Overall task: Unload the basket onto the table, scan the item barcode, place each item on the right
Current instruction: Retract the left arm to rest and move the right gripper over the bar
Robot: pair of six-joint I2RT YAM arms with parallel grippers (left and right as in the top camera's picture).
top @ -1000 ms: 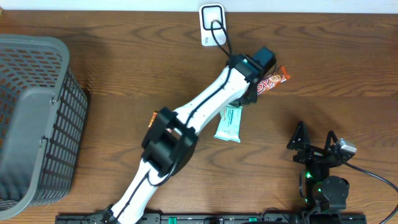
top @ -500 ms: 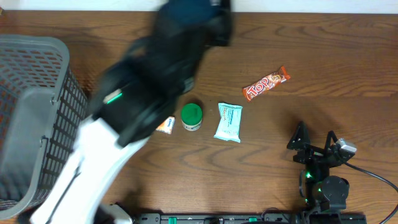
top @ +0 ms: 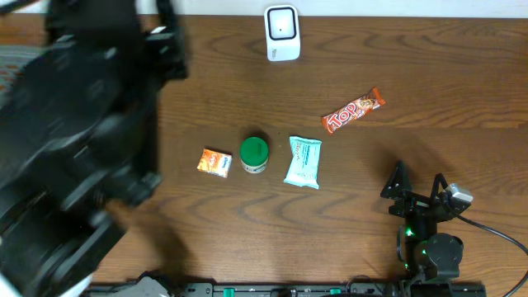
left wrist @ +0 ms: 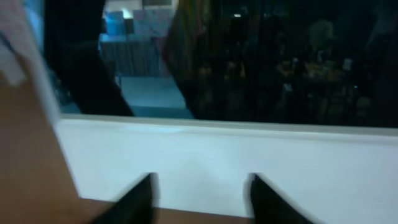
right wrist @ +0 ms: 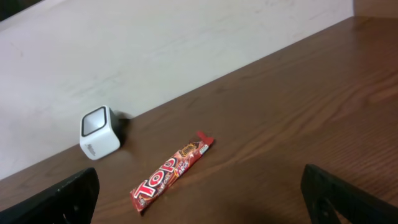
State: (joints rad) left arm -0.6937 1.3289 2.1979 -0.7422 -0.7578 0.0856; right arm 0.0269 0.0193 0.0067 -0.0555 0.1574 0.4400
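Observation:
The red Top candy bar (top: 353, 110) lies flat on the wooden table, right of the middle, and shows in the right wrist view (right wrist: 172, 171). The white scanner (top: 281, 33) stands at the back edge (right wrist: 99, 132). My left arm (top: 82, 140) is a large dark blur close under the overhead camera, over the left side. My left gripper (left wrist: 202, 182) is open and empty, facing a white wall and a dark window. My right gripper (top: 417, 186) rests open at the front right (right wrist: 205, 205), well short of the candy bar.
A green-lidded jar (top: 254, 153), a teal packet (top: 303, 162) and a small orange packet (top: 215, 162) lie in a row mid-table. The left arm blocks the view of the table's left side.
My left arm has left the candy bar at the back right and swung left and up toward the camera. The candy bar stays on the table. The right arm has not moved.

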